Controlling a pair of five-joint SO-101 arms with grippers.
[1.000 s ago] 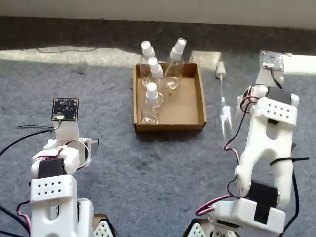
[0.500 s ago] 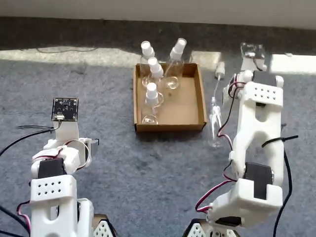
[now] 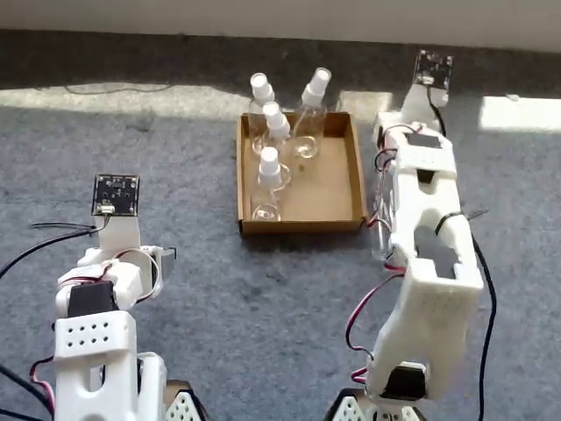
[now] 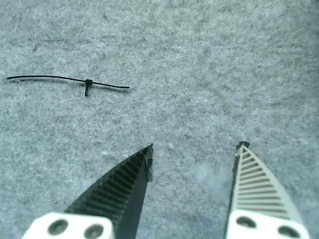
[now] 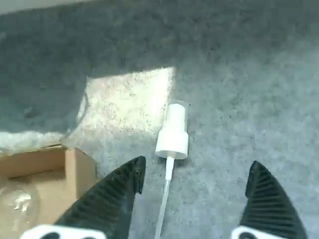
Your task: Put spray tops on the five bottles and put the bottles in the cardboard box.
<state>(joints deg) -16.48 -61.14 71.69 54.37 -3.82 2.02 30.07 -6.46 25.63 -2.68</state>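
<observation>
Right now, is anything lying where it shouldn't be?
Yes. One spray top lies loose and unattached on the carpet beside the cardboard box, just ahead of the open right gripper. A black cable tie also lies stray on the carpet.

- The carpet is grey with a fine speckle.
- The box is plain brown.
- The bottles are clear, with white caps.
- The loose spray top is white.
- The cable tie is black.
- The left gripper has one black ribbed finger and one white.
- The right gripper has black ribbed fingers.
- The arms are white, with black motors and red and black wires.
</observation>
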